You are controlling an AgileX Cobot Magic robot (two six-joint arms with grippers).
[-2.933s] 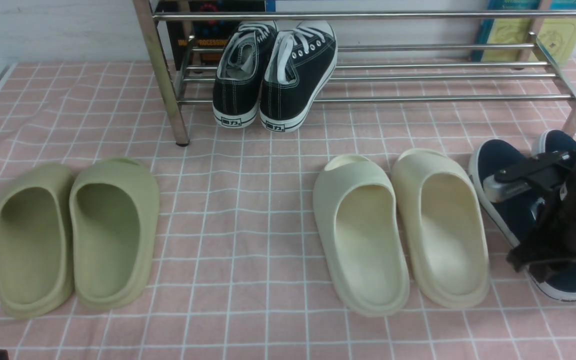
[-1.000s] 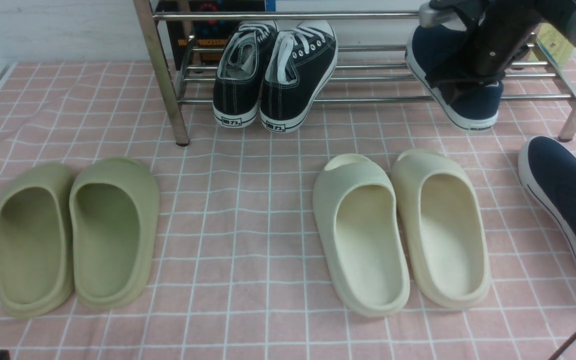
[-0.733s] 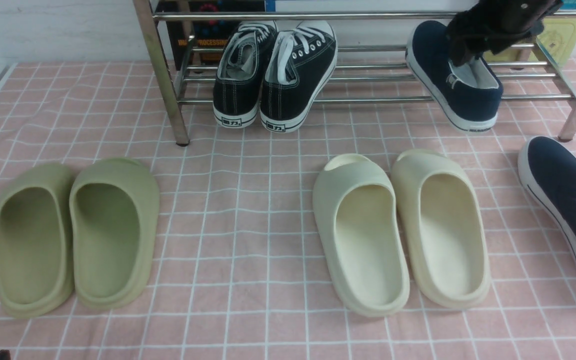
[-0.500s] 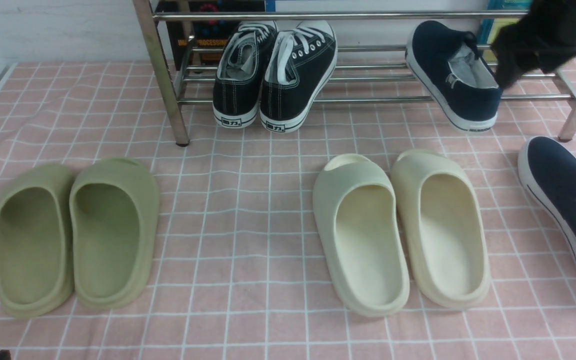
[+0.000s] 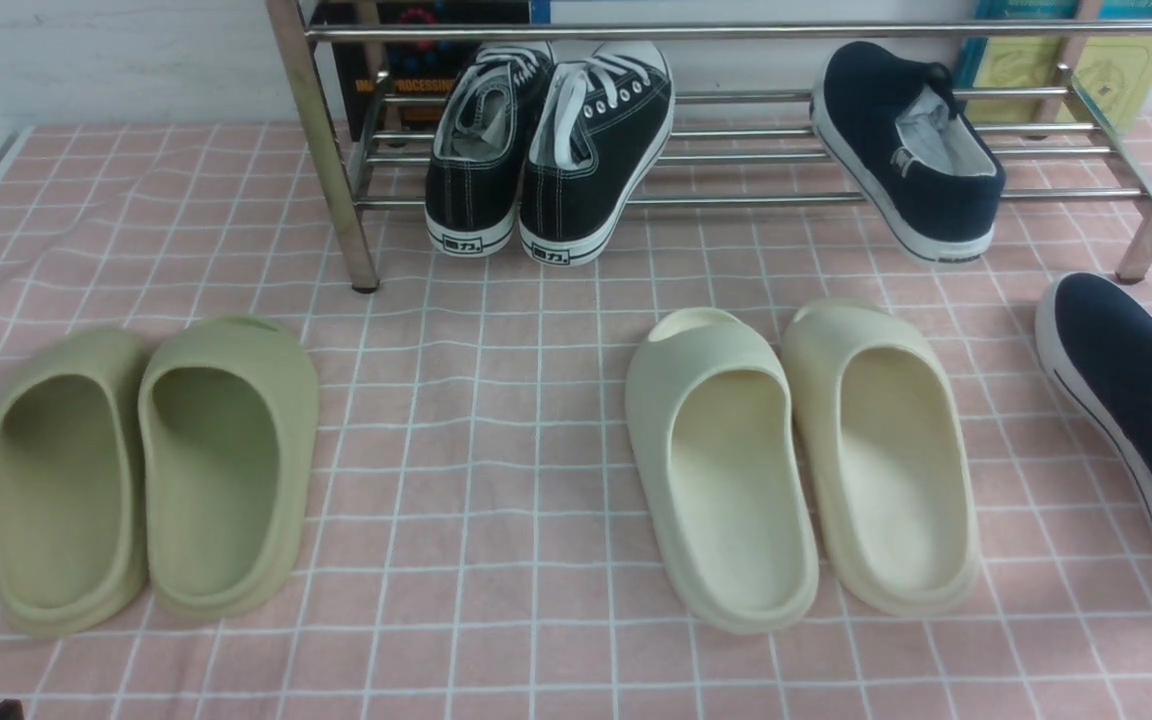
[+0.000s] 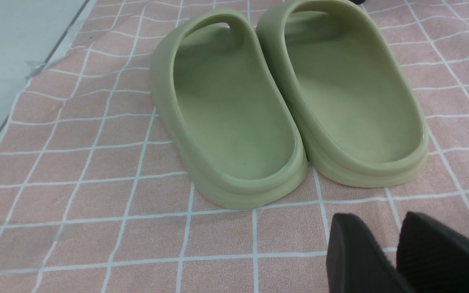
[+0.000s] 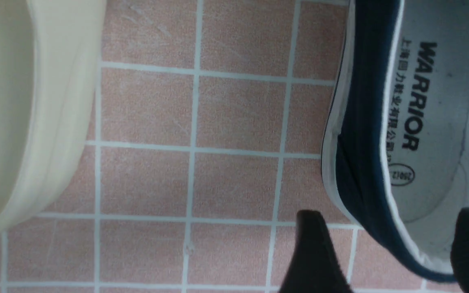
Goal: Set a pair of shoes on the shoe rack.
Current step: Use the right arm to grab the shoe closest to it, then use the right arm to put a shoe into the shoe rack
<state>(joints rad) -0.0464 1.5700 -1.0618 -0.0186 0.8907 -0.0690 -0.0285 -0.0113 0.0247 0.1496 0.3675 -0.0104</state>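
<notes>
Fingers of my right claw point(image 7: 389, 213) stand wide apart astride the side wall of one navy slip-on shoe point(image 7: 360, 122) at the right edge of the pink checked cloth point(image 5: 536, 400), gripping nothing; whether they touch it I cannot tell. The other navy slip-on point(image 5: 906, 140) lies askew on the steel shoe rack point(image 5: 736, 197), toward its right end. My left claw point(image 6: 381, 221), slightly parted, holds nothing.

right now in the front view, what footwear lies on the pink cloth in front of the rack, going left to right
olive-green slides → cream slides → navy slip-on shoe
</notes>
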